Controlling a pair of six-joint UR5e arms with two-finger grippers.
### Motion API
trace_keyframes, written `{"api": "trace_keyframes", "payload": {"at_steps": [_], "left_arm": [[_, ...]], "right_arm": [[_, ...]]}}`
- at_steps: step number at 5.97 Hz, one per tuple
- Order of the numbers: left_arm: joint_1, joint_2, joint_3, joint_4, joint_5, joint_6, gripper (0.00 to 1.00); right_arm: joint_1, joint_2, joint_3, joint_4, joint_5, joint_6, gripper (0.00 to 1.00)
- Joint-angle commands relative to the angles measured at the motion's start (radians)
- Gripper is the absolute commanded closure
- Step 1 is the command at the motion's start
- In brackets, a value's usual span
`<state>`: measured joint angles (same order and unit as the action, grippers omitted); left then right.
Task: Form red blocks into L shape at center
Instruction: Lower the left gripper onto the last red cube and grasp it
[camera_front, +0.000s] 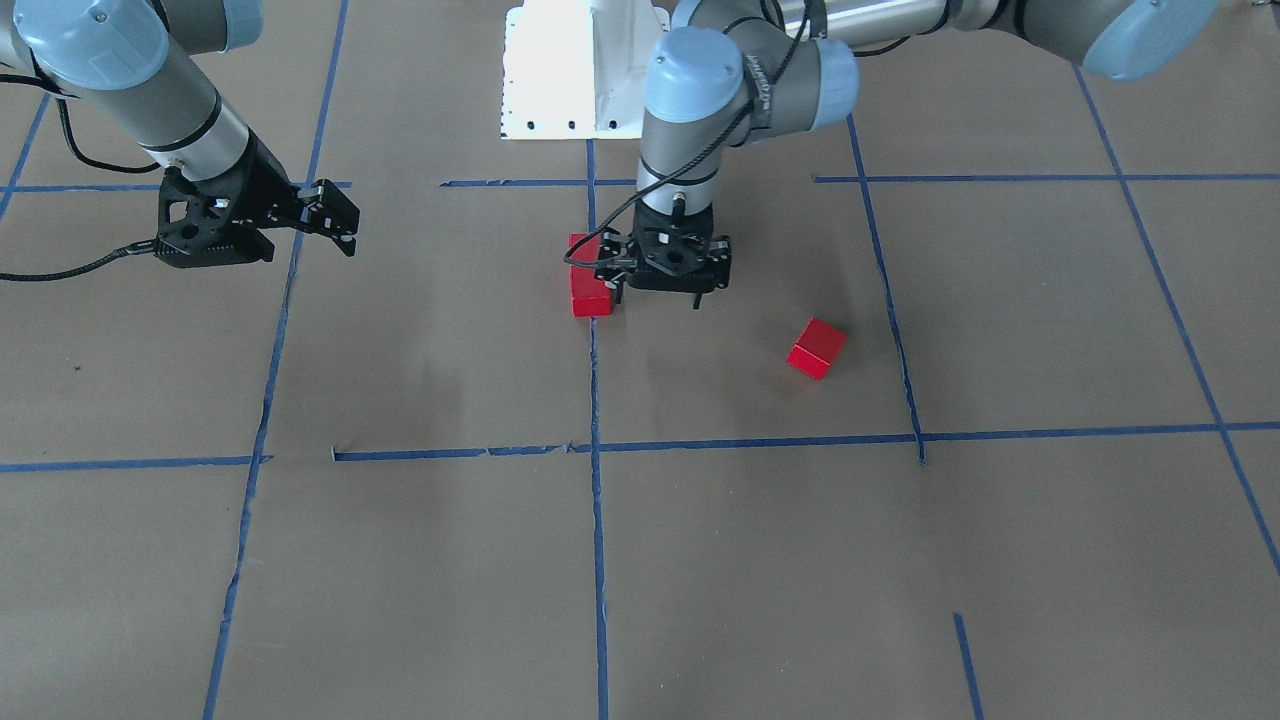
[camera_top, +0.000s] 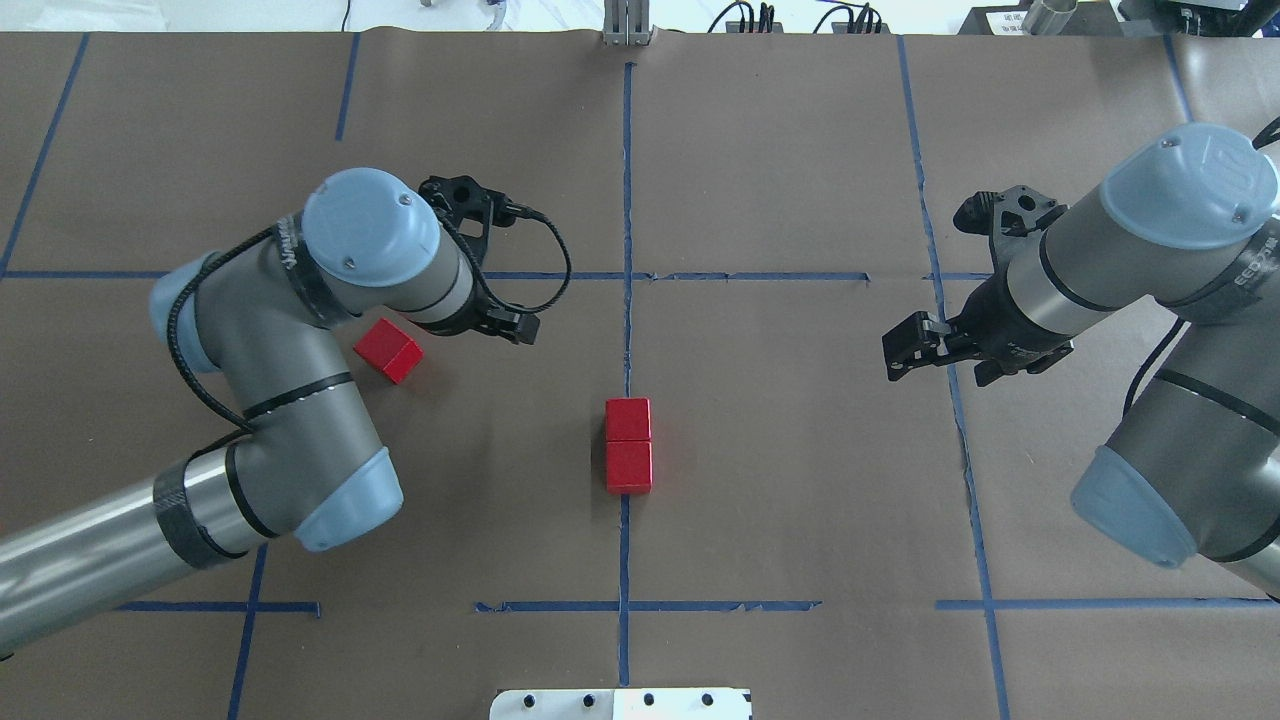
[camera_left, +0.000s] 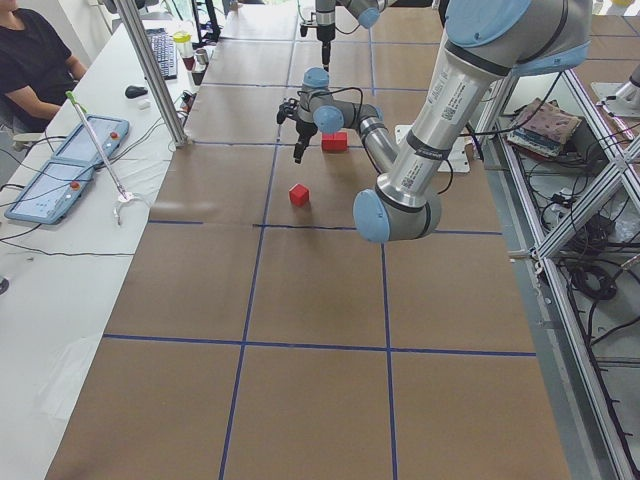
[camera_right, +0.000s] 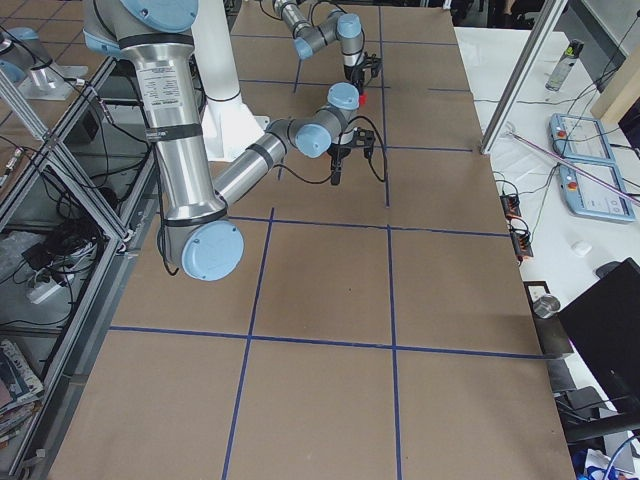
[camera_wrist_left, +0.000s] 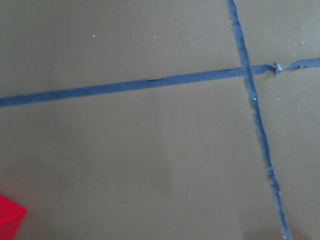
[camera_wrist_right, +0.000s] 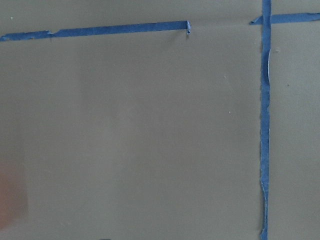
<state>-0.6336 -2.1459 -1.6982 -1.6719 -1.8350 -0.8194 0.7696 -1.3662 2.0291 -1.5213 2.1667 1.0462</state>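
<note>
Two red blocks (camera_top: 628, 445) lie touching end to end on the vertical blue tape line (camera_top: 627, 330) at the center, also seen in the front view (camera_front: 590, 276). A third red block (camera_top: 388, 350) (camera_front: 817, 348) sits apart, turned at an angle, on my left side. My left gripper (camera_front: 660, 296) (camera_top: 512, 326) hangs above the paper between the pair and the lone block, open and holding nothing. A corner of a red block (camera_wrist_left: 10, 222) shows in the left wrist view. My right gripper (camera_top: 900, 355) (camera_front: 345, 222) is raised far to my right, open and holding nothing.
Blue tape lines grid the brown paper (camera_top: 800, 450). The white robot base plate (camera_front: 560, 70) (camera_top: 620, 703) sits at my edge of the table. A seated person (camera_left: 30, 60) and control tablets (camera_left: 60, 170) are at a side table beyond the edge opposite me.
</note>
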Motion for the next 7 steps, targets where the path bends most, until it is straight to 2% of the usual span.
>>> {"api": "trace_keyframes", "payload": {"at_steps": [1,4,7], "left_arm": [[-0.090,0.104,-0.001,-0.049,-0.114,0.245,0.00],[-0.080,0.138,0.020,-0.107,-0.118,0.202,0.00],[-0.067,0.135,0.046,-0.108,-0.121,0.194,0.00]], "right_arm": [[-0.001,-0.005,0.014,0.000,-0.002,0.000,0.00],[-0.004,-0.005,0.013,0.000,-0.001,0.011,0.00],[-0.006,-0.004,0.013,0.000,0.001,0.014,0.00]]}}
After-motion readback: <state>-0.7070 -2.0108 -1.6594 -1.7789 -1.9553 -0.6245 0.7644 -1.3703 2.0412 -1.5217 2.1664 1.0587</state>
